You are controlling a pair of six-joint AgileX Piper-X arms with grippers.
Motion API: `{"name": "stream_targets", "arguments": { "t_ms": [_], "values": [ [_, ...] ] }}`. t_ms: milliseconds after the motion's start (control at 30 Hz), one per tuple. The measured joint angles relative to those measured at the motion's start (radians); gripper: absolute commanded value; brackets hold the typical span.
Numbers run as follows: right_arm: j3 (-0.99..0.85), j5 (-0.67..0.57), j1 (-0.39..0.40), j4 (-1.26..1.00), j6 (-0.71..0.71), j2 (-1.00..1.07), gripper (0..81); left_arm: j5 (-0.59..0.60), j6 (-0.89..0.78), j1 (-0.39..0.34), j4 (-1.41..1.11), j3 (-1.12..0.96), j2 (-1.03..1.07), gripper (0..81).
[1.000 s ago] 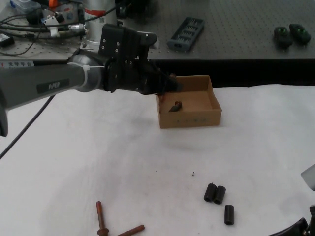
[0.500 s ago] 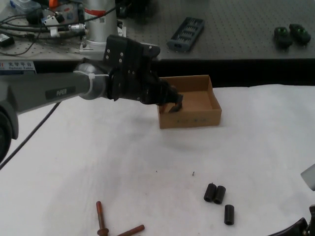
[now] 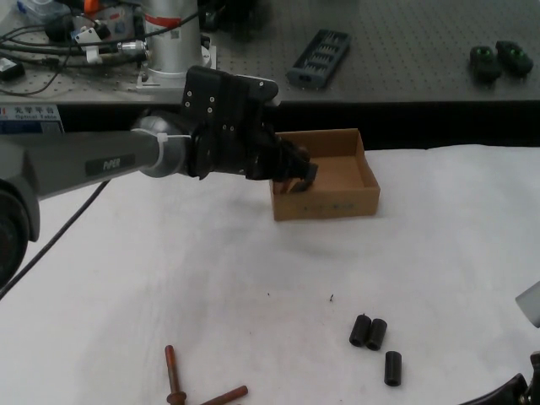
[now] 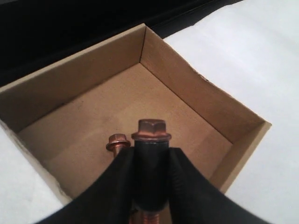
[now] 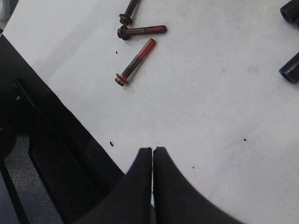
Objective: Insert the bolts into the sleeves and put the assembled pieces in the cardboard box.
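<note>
My left gripper (image 4: 150, 186) is shut on a black sleeve (image 4: 150, 168) with a copper bolt (image 4: 151, 129) through it, held just above the floor of the cardboard box (image 4: 201, 98). A second bolt head (image 4: 117, 141) lies in the box beside the fingers. In the high view the left gripper (image 3: 299, 175) hangs over the near-left part of the box (image 3: 329, 205). Three loose sleeves (image 3: 369, 332) and three bolts (image 3: 173, 371) lie on the white cloth near the front. My right gripper (image 5: 153, 172) is shut on nothing, low by the front edge, near three bolts (image 5: 135, 62).
A black ribbed part (image 3: 319, 55) and two dark knobs (image 3: 499, 59) sit on the perforated bench behind the cloth. Cables and a metal post (image 3: 169, 34) stand at the back left. The cloth's dark edge (image 5: 51, 140) runs close to my right gripper.
The left arm has shifted slightly right and lower over the box, and its gripper now covers the piece that showed inside. The right arm has kept still.
</note>
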Motion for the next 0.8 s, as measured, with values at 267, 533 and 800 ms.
{"name": "stream_targets", "arguments": {
  "t_ms": [267,533,800],
  "values": [
    [0.000,0.000,0.000,0.000,0.000,0.000,1.1,0.005,0.000,0.000,0.021,-0.005,0.000,27.8],
    [0.000,0.000,0.000,0.000,0.000,0.000,1.1,0.070,-0.046,0.000,0.036,-0.005,0.000,28.8],
    [0.000,0.000,0.000,-0.063,0.025,0.000,1.1,0.171,-0.053,0.000,0.085,-0.005,-0.116,28.4]
  ]
}}
